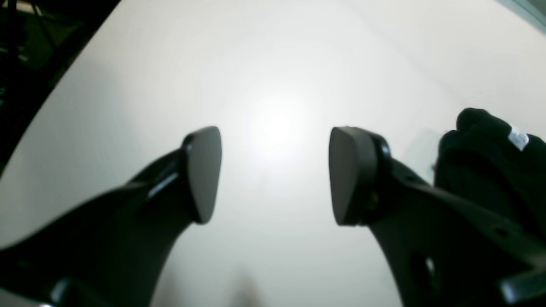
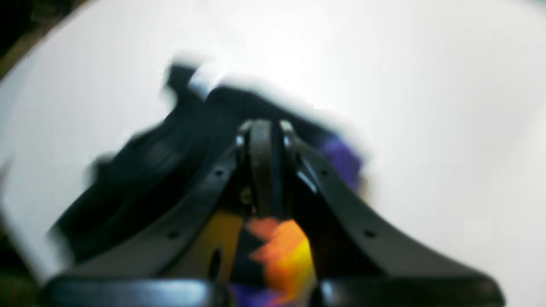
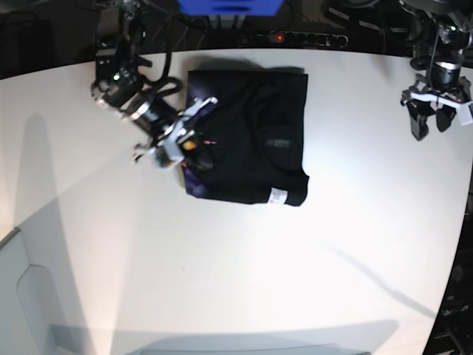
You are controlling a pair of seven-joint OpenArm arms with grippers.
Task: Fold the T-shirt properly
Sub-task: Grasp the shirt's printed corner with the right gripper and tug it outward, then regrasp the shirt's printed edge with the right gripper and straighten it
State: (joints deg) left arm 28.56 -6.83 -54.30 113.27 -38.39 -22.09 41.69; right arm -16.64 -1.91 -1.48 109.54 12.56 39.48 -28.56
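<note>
The black T-shirt (image 3: pixel 255 133) lies folded into a rough rectangle at the back middle of the white table (image 3: pixel 295 259), a small white label (image 3: pixel 277 195) at its near edge. My right gripper (image 3: pixel 196 145) sits at the shirt's left edge. In the right wrist view its jaws are pressed together, shut (image 2: pixel 265 170) above the black cloth (image 2: pixel 158 162), with orange print (image 2: pixel 286 251) and purple print (image 2: pixel 343 162) showing under them. My left gripper (image 3: pixel 432 122) hangs open far to the right, apart from the shirt. Its view shows bare table between the fingers (image 1: pixel 275 175) and a shirt corner (image 1: pixel 482 166) at the right.
A blue box (image 3: pixel 229 6) and a power strip (image 3: pixel 307 37) lie behind the table's back edge. The table's dark edge (image 1: pixel 38 85) runs near the left gripper. A grey panel (image 3: pixel 22 296) stands at the near left corner.
</note>
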